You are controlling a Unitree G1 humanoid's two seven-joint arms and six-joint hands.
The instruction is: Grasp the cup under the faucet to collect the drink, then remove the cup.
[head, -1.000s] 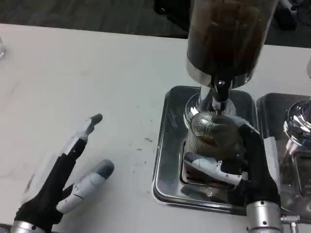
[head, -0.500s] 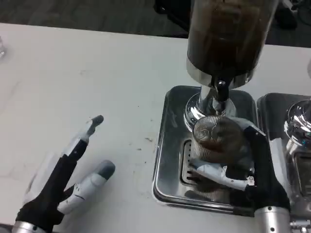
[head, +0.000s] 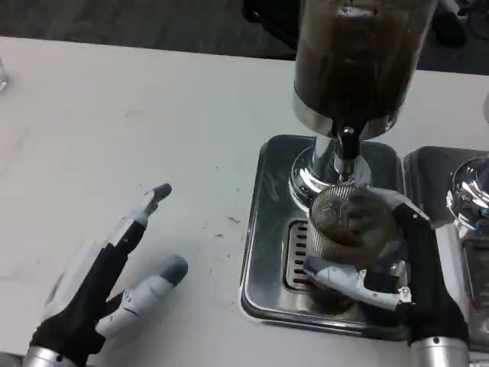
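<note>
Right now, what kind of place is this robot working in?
Probably a lab mock-up of a drinks counter: a beverage dispenser of dark liquid on a steel drip tray, a plain white table, dark flooring beyond.

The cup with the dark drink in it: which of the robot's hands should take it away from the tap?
The right hand: it already grips the cup over the metal tray, just below the faucet. The left hand is open above the table, well away from it.

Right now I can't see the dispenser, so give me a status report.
Right robot hand grips the cup under the faucet, dark drink inside. Left robot hand open above the table. Nothing in the way.
</note>
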